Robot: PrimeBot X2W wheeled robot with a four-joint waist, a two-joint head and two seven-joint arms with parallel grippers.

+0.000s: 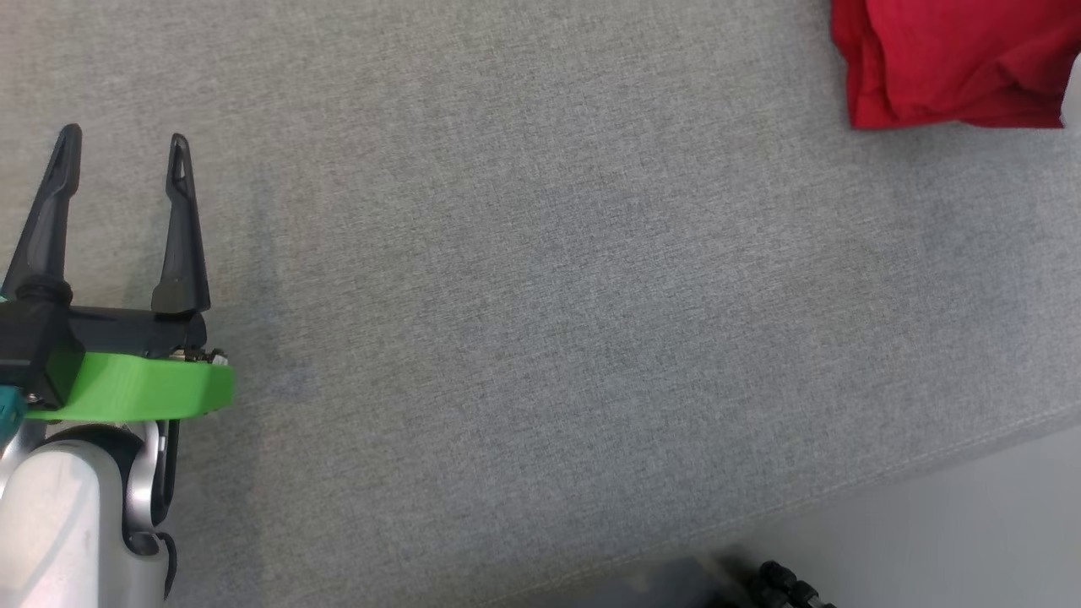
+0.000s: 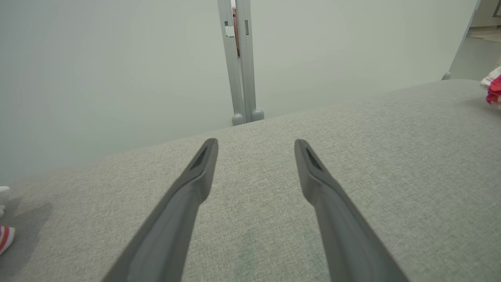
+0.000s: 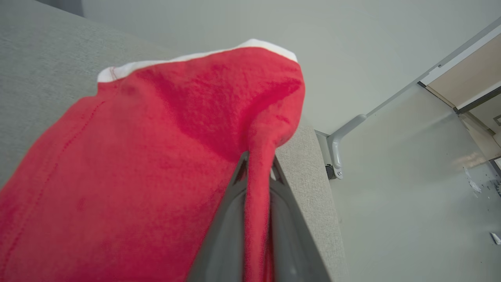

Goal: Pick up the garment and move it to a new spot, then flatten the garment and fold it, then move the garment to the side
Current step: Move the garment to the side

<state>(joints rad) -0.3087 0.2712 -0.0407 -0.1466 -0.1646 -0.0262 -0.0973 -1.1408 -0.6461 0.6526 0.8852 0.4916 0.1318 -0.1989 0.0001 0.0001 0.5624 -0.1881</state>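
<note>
Item 1, left gripper (image 1: 123,142): sits at 9 o'clock in the head view. Its two dark fingers (image 1: 181,228) point to 12 and are spread wide. Below them are a black base (image 1: 110,329) and a green collar (image 1: 135,390). The pale forearm (image 1: 59,523) is at 7 o'clock. In the left wrist view the fingers rise from 6 toward 11 and 1, tips well apart.

Item 2, right gripper (image 3: 258,166): in the right wrist view its fingers rise from 6 o'clock, drawn together and pinching a fold of garment (image 3: 156,164).
</note>
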